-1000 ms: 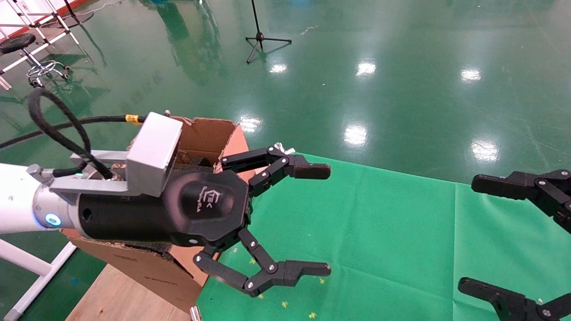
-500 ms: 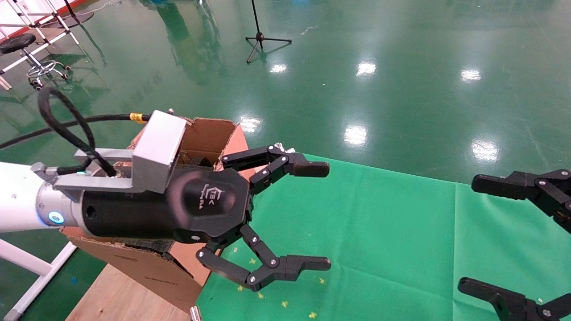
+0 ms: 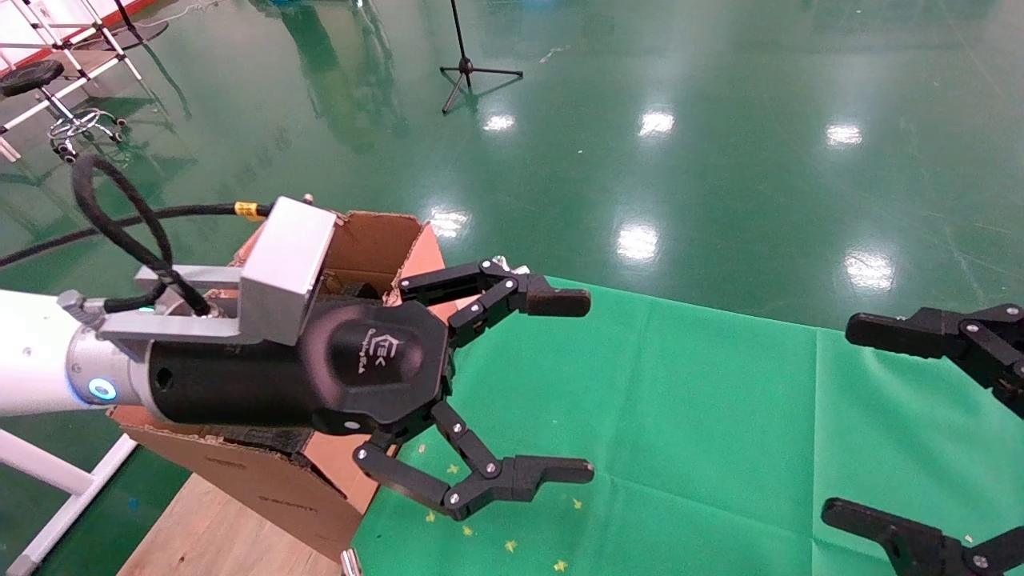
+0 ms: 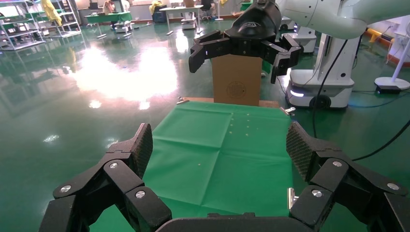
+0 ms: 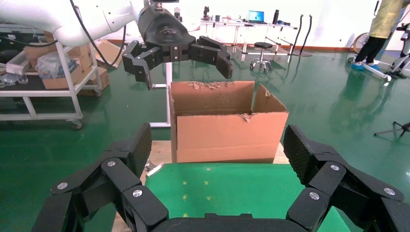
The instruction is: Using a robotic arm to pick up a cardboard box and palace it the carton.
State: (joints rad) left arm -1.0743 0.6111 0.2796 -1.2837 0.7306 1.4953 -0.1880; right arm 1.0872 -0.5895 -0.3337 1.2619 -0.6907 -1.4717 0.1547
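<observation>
The carton (image 3: pixel 376 240) stands at the left end of the green-covered table, flaps up with a ragged edge; it also shows in the right wrist view (image 5: pixel 227 133). My left robotic arm reaches over the carton. Its left gripper (image 3: pixel 588 386) is open and empty, past the carton's near wall and above the green cloth. It shows in its own view (image 4: pixel 220 145) and in the right wrist view (image 5: pixel 179 53). My right gripper (image 3: pixel 840 420) is open and empty at the right edge, also seen in its own view (image 5: pixel 217 145). The small cardboard box is not in view.
A green cloth (image 3: pixel 680 400) covers the table, with small yellow marks near the carton. Another upright brown carton (image 4: pixel 237 84) with a round print stands beyond the cloth's right end. A tripod stand (image 3: pixel 472 68) and a stool (image 3: pixel 48 88) stand on the green floor.
My left arm has shifted slightly to the right above the carton. Its jaws stay open and empty. The right gripper has not moved.
</observation>
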